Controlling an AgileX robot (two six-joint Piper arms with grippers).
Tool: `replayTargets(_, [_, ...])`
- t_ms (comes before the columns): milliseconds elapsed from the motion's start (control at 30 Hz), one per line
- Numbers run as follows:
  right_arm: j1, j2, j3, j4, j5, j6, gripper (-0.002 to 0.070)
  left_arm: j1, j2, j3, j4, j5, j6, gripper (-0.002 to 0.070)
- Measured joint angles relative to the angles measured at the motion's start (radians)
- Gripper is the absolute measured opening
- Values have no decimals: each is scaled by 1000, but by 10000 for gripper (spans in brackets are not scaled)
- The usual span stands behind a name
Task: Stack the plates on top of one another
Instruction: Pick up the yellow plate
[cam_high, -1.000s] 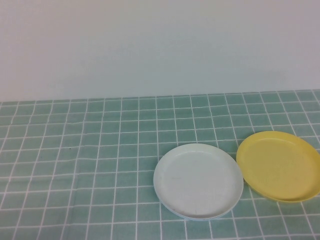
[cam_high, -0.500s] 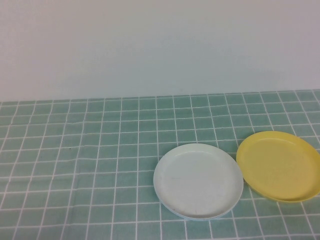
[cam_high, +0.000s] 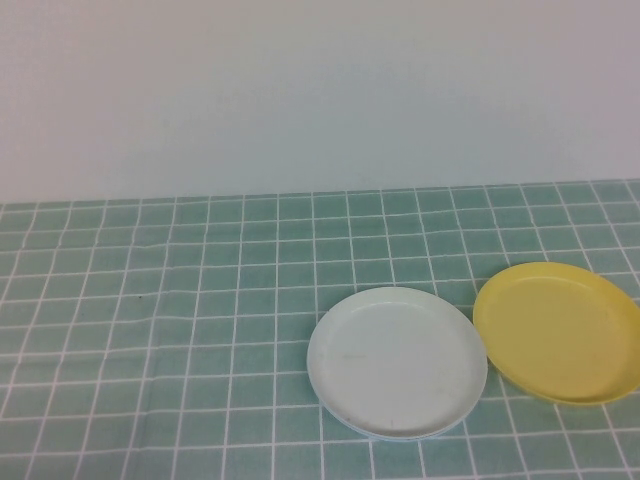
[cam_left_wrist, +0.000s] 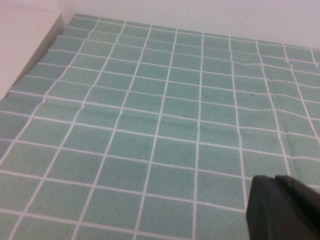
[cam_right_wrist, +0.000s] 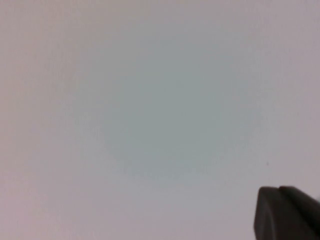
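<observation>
In the high view a white plate (cam_high: 397, 360) lies on the green checked cloth, right of centre and near the front. A thin pale blue edge shows under its front rim. A yellow plate (cam_high: 560, 332) lies just to its right, rims almost touching, and runs to the view's right edge. Neither arm appears in the high view. My left gripper (cam_left_wrist: 275, 178) is shut and holds nothing; it hangs over bare cloth with no plate in its wrist view. My right gripper (cam_right_wrist: 279, 189) is also shut and holds nothing; it faces a blank pale surface.
The green cloth with white grid lines (cam_high: 180, 300) covers the table. A plain white wall (cam_high: 320, 90) stands behind it. In the left wrist view a white ledge (cam_left_wrist: 25, 45) borders the cloth's edge, and the cloth has slight creases.
</observation>
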Motion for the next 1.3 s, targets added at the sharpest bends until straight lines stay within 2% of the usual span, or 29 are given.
replayTargets(67, [0,0,0,33,-45,9,-5,0,0,0,0,0,0,0])
replayTargets(200, [0,0,-54,59,46,-12,-5,0,0,0,0,0,0,0])
replayTargets(333, [0,55,-194,61,144,-172,-5,0,0,0,0,0,0,0])
replayTargets(500, [0,299,-453,54,323,-471,-5,0,0,0,0,0,0,0])
replayTargets(600, [0,507,-596,5,448,-577,-5,0,0,0,0,0,0,-1])
replayTargets(700, [0,704,-719,-89,548,-611,-5,0,0,0,0,0,0,0])
replayTargets(867, [0,963,-861,-159,603,-559,-5,0,0,0,0,0,0,-1])
replayTargets(1033, [0,1124,-922,-191,631,-456,-5,0,0,0,0,0,0,0])
replayTargets(1300, [-16,1323,-953,-469,756,-100,-5,0,0,0,0,0,0,0])
